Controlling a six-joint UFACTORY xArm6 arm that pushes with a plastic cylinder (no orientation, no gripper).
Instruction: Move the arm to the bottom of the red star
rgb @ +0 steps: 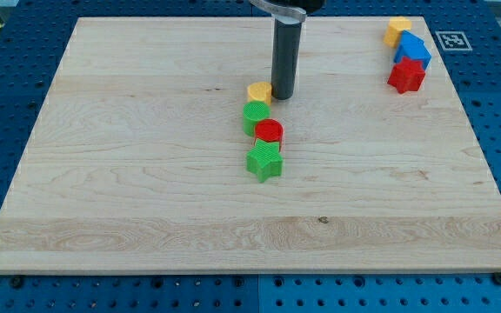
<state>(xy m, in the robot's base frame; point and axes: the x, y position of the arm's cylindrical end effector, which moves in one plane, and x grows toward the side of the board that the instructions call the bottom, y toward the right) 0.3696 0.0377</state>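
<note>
red star [406, 76] lies well to the right of my tip [283, 95], near the desk [146, 174] top right corner, touching a blue block [413, 48]. the tool is a bare rod, no jaws; my tip touches a yellow block [258, 91].

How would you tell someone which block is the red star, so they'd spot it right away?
Look to the top right corner of the wooden board, where three blocks sit in a tight cluster. The red star is the lowest of them, touching the blue block, with the yellow block above that. It is the only red one there; my tip is far off, mid-board.
</note>
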